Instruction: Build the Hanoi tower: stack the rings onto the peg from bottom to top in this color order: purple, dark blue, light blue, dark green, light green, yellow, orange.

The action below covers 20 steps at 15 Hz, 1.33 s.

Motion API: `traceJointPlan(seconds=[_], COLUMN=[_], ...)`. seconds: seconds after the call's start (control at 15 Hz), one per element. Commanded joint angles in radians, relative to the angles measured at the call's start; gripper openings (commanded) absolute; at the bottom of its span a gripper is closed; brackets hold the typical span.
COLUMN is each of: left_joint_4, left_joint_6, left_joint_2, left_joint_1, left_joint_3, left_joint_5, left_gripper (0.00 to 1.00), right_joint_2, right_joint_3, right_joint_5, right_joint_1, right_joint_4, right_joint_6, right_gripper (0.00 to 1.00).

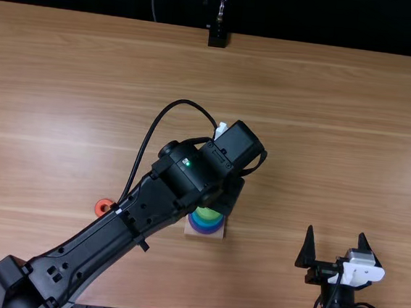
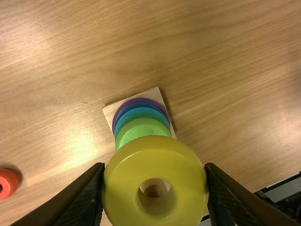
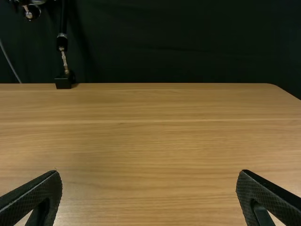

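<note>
Lower centre of top view: left gripper point(image 1: 225, 196) pinches the yellow ring point(image 2: 155, 162) between its jaws, near the wooden base point(image 1: 213, 235), whose stack runs from the purple ring point(image 1: 206, 230) up to the light green ring point(image 1: 208, 213). Orange ring point(image 1: 98, 206) lies on the table point(image 1: 324, 136), lower left. Right gripper point(image 1: 336, 236), lower right, has its jaws spread wide.
</note>
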Motion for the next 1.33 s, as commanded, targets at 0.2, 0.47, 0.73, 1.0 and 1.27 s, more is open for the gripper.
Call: traceJointPlan(seconds=[0.2,0.47,0.73,1.0,1.27], left_joint_4=[-0.013,-0.013,-0.013,-0.013,-0.013], left_joint_6=[-0.01,-0.01,-0.014,-0.025,-0.025], left_joint_2=[0.0,-0.019,-0.054,-0.081,-0.085], left_joint_1=[-0.001,-0.004,-0.021,-0.018,-0.015], left_joint_3=[0.034,0.03,0.027,0.007,-0.019], left_joint_5=[-0.01,-0.01,-0.01,-0.01,-0.01], left_gripper=[0.0,0.0,0.0,0.0,0.0], right_joint_2=[-0.012,-0.012,-0.012,-0.012,-0.012], right_joint_3=[-0.016,-0.016,-0.016,-0.016,-0.016], right_joint_5=[0.0,0.0,0.0,0.0,0.0], right_joint_1=[-0.006,-0.006,-0.006,-0.006,-0.006], right_joint_4=[0.001,-0.001,-0.001,-0.001,-0.001], right_joint_6=[-0.001,-0.001,-0.001,-0.001,-0.001], right_gripper=[1.0,1.0,1.0,1.0,1.0])
